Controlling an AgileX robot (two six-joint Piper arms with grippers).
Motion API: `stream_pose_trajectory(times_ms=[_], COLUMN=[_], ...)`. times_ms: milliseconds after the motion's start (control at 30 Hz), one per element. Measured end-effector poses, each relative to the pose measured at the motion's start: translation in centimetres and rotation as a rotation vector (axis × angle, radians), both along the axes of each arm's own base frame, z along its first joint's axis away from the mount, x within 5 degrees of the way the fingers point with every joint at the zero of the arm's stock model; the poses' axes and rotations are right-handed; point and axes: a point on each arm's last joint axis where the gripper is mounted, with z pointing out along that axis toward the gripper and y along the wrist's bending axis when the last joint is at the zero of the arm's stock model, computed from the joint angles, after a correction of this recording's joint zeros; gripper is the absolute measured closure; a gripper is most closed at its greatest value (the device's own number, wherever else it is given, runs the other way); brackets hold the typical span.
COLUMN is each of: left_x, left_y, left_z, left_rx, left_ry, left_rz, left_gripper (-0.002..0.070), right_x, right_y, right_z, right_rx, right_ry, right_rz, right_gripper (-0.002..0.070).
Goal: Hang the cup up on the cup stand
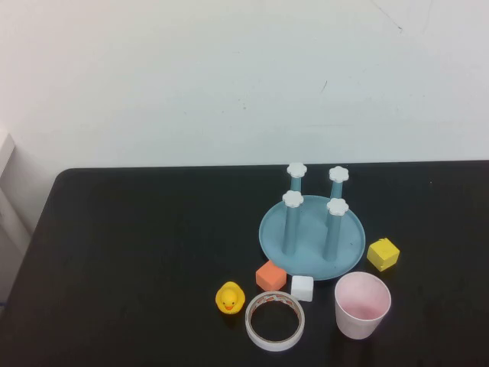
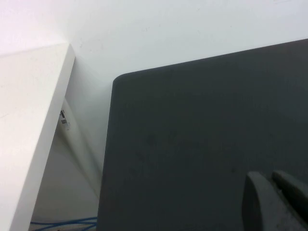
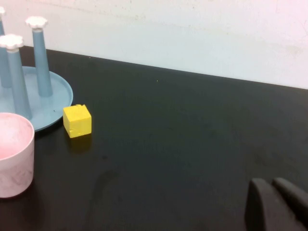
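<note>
Closest to the robot, both grippers hang shut and empty over bare black worktop [image 1: 137, 252]: the left gripper [image 2: 274, 195] near the worktop's rounded left corner, well apart from everything, and the right gripper [image 3: 275, 199] off to the right of the objects. Beyond the right gripper the pale pink cup [image 1: 361, 304] stands upright, mouth up, beside a white tape ring [image 1: 275, 320], a rubber duck [image 1: 229, 297] and a white cube [image 1: 302, 287]. Farther on sit an orange cube [image 1: 270, 275], a yellow cube [image 3: 77, 121], and the light-blue cup stand [image 1: 312, 233], its four posts bare.

Black table [image 1: 137, 252] carries cup stand [image 1: 312, 243], cup [image 1: 361, 305], duck [image 1: 229, 297].
</note>
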Motion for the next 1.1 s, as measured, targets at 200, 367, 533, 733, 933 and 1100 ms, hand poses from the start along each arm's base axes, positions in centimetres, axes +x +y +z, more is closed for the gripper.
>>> stream_pose_trajectory(times_ms=[200,367,533,733,933,1100], left_x=[0.0,0.0,0.0,0.0,0.0,0.0], left_y=[0.0,0.0,0.0,0.0,0.0,-0.08], left_z=[0.0,0.0,0.0,0.0,0.0,0.03], left_rx=[0.0,0.0,0.0,-0.002,-0.002,-0.031], left_ry=[0.0,0.0,0.0,0.0,0.0,-0.001], left_rz=[0.0,0.0,0.0,0.0,0.0,0.0], left_gripper=[0.0678,0.0678,0.0678,0.0678,0.0678,0.0676], right_x=[0.0,0.0,0.0,0.0,0.0,0.0], right_y=[0.0,0.0,0.0,0.0,0.0,0.0], right_z=[0.0,0.0,0.0,0.0,0.0,0.0], right_rx=[0.0,0.0,0.0,0.0,0.0,0.0], right_ry=[0.0,0.0,0.0,0.0,0.0,0.0], right_rz=[0.0,0.0,0.0,0.0,0.0,0.0], right_gripper=[0.0678,0.0678,0.0678,0.0678,0.0678,0.0678])
